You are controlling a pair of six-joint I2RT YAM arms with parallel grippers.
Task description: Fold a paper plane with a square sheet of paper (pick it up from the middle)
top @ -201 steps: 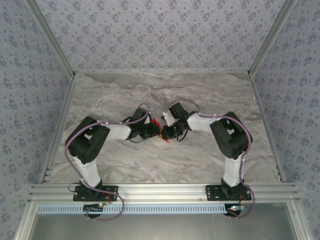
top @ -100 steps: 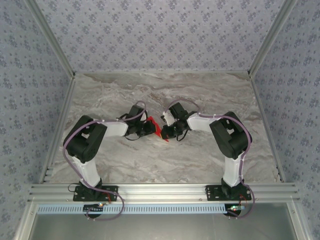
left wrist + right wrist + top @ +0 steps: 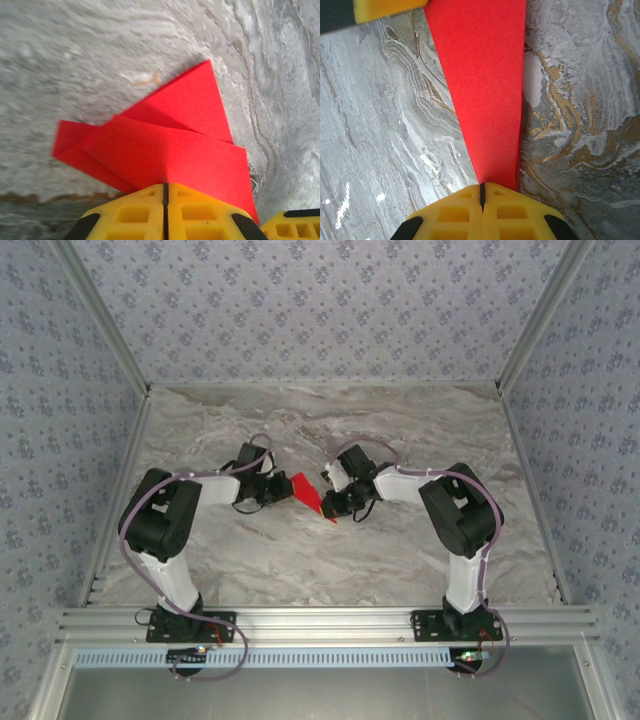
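Paper plane (image 3: 307, 493), red and layered, spans the gap between our hands over the marble surface's (image 3: 400, 550) middle; we see right hand (image 3: 481, 188) clenched on it and left hand shut but not gripping it.

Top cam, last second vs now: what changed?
The left gripper pulled left, away from the right gripper, exposing more of the folded red paper between them. The right gripper stayed put. Both are shut, but only the right grips the paper.

The paper plane (image 3: 170, 150) is matt red paper with a fine grainy surface. The yellow fingers (image 3: 125, 216) look like smooth matt plastic. The table (image 3: 375, 125) is marble-like and slightly glossy.
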